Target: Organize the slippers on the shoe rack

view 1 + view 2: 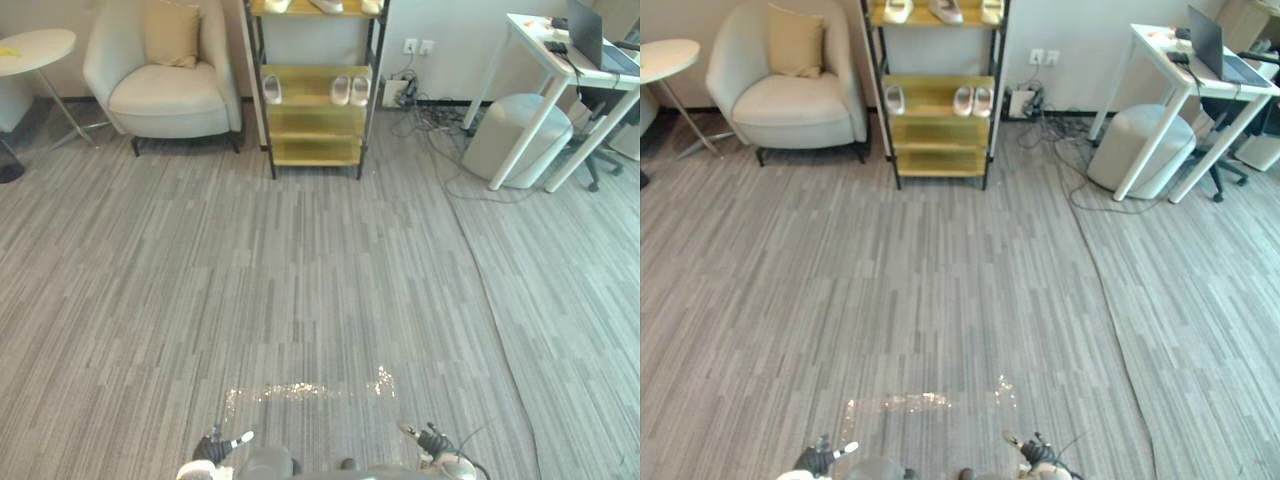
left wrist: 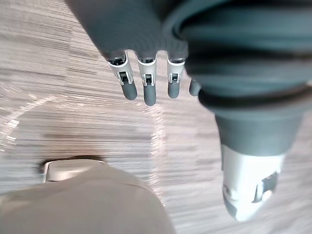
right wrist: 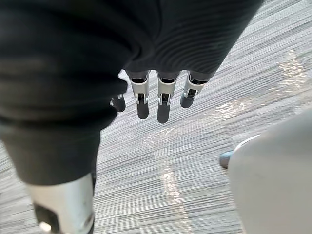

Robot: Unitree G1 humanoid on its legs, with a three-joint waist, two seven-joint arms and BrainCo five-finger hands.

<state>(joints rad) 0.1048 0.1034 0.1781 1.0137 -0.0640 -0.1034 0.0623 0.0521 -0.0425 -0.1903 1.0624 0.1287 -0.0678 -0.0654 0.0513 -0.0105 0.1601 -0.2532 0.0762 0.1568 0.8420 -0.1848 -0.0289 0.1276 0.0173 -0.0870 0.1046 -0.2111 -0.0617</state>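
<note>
Shoe rack [image 1: 315,150]: upper centre of the head view, between an armchair [image 1: 165,85] and a white counter [image 1: 527,30].
Pair of slippers [image 1: 350,90]: middle shelf, right end.
Single slipper [image 1: 272,88]: same shelf, left end.
Left robot hand [image 2: 147,87]: bottom edge, fingers straight and apart, empty, above the floor [image 1: 300,280].
Right robot hand [image 3: 164,100]: bottom edge, fingers straight and apart, empty.

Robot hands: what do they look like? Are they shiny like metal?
Partly. The left hand and the right hand look alike: slim silver fingers ending in rounded dark tips, like little rubber caps. A dark ribbed cover wraps the back of each hand and the wrist, like a stretchy sleeve. Beyond it, the arm is smooth silver-grey.
</note>
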